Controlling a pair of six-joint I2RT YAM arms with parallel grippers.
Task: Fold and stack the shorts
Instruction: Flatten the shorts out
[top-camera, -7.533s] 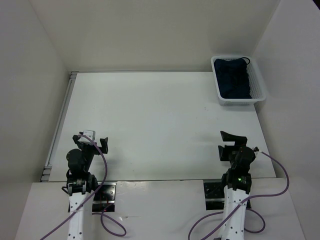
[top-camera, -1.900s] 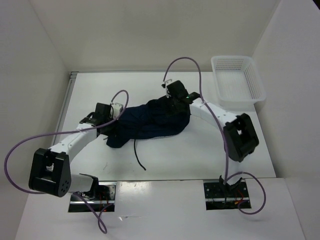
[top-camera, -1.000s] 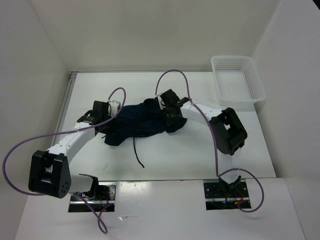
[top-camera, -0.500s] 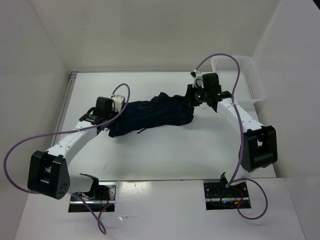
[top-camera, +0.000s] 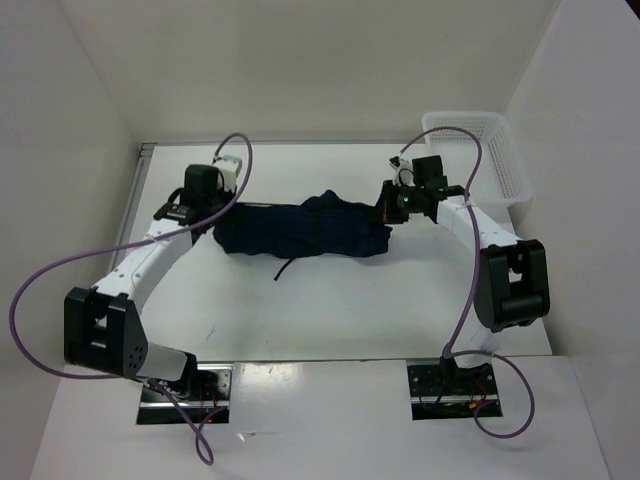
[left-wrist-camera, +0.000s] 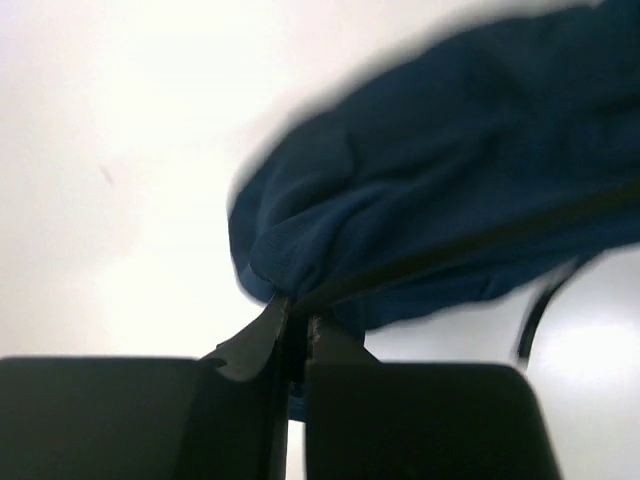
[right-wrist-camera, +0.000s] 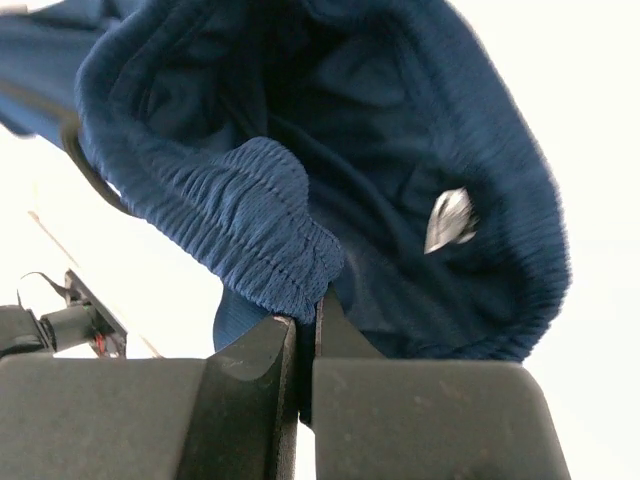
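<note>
We see the shorts (top-camera: 300, 230) pulled into a long dark navy band across the middle of the bench (top-camera: 330, 320), running left to right between the 2 arms. The fabric is soft, bunched and wrinkled along its whole length, not flat. A thin dark drawstring (top-camera: 283, 268) trails off the near edge onto the bench. In the right wrist view the elastic waistband (right-wrist-camera: 250, 225) is ribbed and gathered, the waist opening gapes, and 1 small white tag (right-wrist-camera: 448, 220) sits inside it.

The left tool (top-camera: 214, 226) is at the left end of the shorts. Its wrist view shows the left tool (left-wrist-camera: 297, 325) with jaws pinched tight on a fold of navy fabric, only a sliver between them. The right tool (top-camera: 386, 214) is at the right end. Its wrist view shows the right tool (right-wrist-camera: 305, 322) clamped on the waistband edge, jaws nearly together.

From above we cannot tell whether the middle of the shorts rests on the bench or hangs just over it.

A white mesh basket (top-camera: 515, 170) sits at the far right corner of the bench, beyond the right tool and apart from the shorts.
</note>
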